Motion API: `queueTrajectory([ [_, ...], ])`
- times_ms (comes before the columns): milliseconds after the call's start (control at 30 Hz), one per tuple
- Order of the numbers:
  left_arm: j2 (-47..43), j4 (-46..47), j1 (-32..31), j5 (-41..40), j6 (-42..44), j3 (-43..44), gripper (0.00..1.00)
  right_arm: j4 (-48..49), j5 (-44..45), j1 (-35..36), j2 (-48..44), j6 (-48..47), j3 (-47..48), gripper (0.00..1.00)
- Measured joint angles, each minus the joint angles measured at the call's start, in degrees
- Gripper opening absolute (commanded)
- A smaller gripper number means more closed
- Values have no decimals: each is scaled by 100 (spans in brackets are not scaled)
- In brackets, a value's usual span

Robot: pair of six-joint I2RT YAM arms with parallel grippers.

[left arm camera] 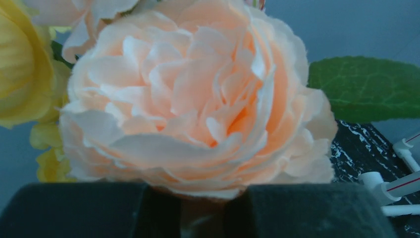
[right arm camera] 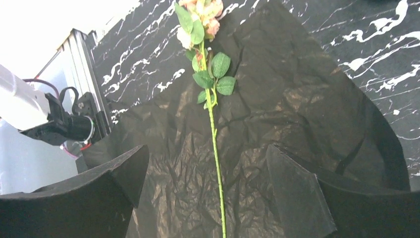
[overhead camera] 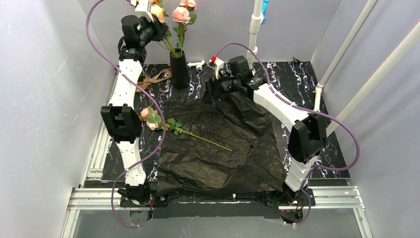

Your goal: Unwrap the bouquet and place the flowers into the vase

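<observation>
Left gripper [left arm camera: 203,210] nearly closed, pinching a peach rose [left arm camera: 198,99] up left of the vase [overhead camera: 179,69], far left. Loose rose [overhead camera: 153,119] lies on spread black paper [overhead camera: 223,148]. Right gripper [right arm camera: 208,163] wide open, empty, over the paper's far edge. Marbled table [overhead camera: 317,84].

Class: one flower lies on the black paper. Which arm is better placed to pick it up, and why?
Right. The right gripper is open above the paper, the flower in line between its fingers. The left gripper is shut on a rose up at the vase.
</observation>
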Motion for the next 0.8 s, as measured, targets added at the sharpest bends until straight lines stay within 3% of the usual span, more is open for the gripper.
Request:
queueTrajectory([
  [167,258,-240,-50,68,-2,0,64,-518,-15,0,136,-352,188,96],
  [433,63,-584,-66,85,2,-9,98,-1082,136,20,190,-903,345,93],
  [533,-428,-743,7,85,-57,-319,98,-1298,337,118,212,-1196,345,92],
  [600,-1325,-872,378,101,-293,-728,98,-1561,621,402,227,-1593,345,91],
  [633,-2065,-1130,839,136,-555,-1390,100,-1705,782,573,278,-1755,393,87],
  [700,-2800,-1145,1482,44,-667,-1860,100,-1996,1069,1043,472,-2039,404,84],
  [800,-3960,-1593,1943,-11,-588,-2889,100,-2269,1394,1486,824,-2291,575,77],
])
